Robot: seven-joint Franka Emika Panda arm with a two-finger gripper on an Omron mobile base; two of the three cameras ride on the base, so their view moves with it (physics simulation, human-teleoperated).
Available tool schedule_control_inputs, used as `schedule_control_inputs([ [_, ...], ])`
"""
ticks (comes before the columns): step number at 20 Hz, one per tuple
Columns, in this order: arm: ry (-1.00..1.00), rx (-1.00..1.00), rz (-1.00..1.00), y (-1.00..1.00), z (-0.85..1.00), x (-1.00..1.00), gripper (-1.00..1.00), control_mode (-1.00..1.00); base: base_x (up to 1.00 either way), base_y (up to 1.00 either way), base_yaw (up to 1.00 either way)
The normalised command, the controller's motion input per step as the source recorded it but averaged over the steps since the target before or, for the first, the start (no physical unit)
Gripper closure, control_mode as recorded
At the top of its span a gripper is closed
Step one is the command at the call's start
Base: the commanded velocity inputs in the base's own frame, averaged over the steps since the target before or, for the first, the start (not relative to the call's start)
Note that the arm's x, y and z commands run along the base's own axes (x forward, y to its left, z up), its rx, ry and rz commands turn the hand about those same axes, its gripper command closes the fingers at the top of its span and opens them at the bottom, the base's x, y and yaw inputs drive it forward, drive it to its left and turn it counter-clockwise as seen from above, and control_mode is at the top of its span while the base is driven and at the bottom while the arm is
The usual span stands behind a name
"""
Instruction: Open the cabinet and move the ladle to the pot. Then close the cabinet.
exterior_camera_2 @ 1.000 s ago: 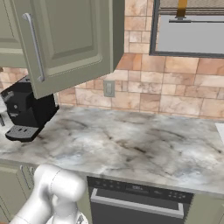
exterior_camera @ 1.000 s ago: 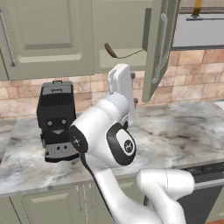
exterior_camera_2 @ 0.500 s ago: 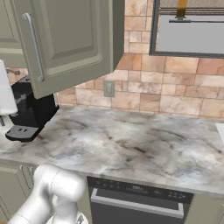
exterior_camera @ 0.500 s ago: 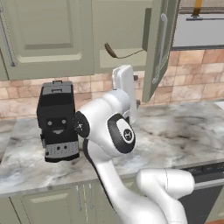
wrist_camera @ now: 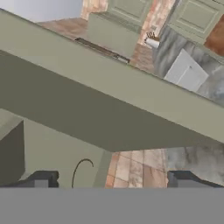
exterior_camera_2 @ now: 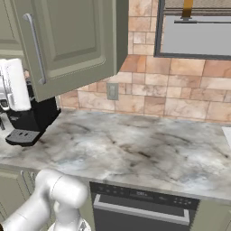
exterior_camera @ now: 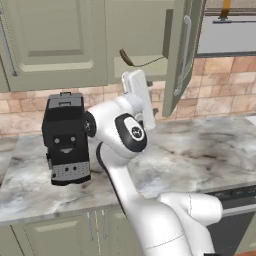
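Observation:
The sage-green upper cabinet (exterior_camera: 145,35) stands open, its door (exterior_camera: 181,55) swung out toward me with the long silver handle (exterior_camera_2: 36,49) on it. Inside, on the bottom shelf, lies the ladle (exterior_camera: 134,61), a brown scoop at the left with a thin curved dark handle running right. My white hand (exterior_camera: 136,87) is raised just below the cabinet's opening, under the ladle. In the hand view my gripper (wrist_camera: 111,179) is open, tips wide apart and nothing between them, facing the cabinet's lower edge (wrist_camera: 109,87) and the ladle's handle (wrist_camera: 83,160). The pot is out of view.
A black coffee machine (exterior_camera: 65,137) stands on the marble counter (exterior_camera: 200,150) just left of my arm. A closed upper cabinet (exterior_camera: 50,40) hangs to the left. A grey appliance (exterior_camera_2: 198,31) is mounted at the upper right, and a dishwasher front (exterior_camera_2: 140,207) sits below the counter.
My hand has risen a little toward the open cabinet and has come into the right base view at its left edge. The door and ladle have not moved.

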Motion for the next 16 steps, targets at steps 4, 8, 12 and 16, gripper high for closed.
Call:
schedule_control_inputs([
  [4,0.0,0.02,-0.12,0.02,-0.22,0.72,-1.0,-1.0,0.0,0.0,0.0],
  [8,0.0,0.0,-0.14,0.05,-0.19,0.71,-1.0,-1.0,0.0,0.0,0.0],
  [12,0.0,0.0,-0.12,0.13,-0.11,0.57,-1.0,-1.0,0.0,0.0,0.0],
  [16,-0.07,0.0,-0.14,0.17,-0.01,0.18,-1.0,-1.0,0.0,0.0,0.0],
])
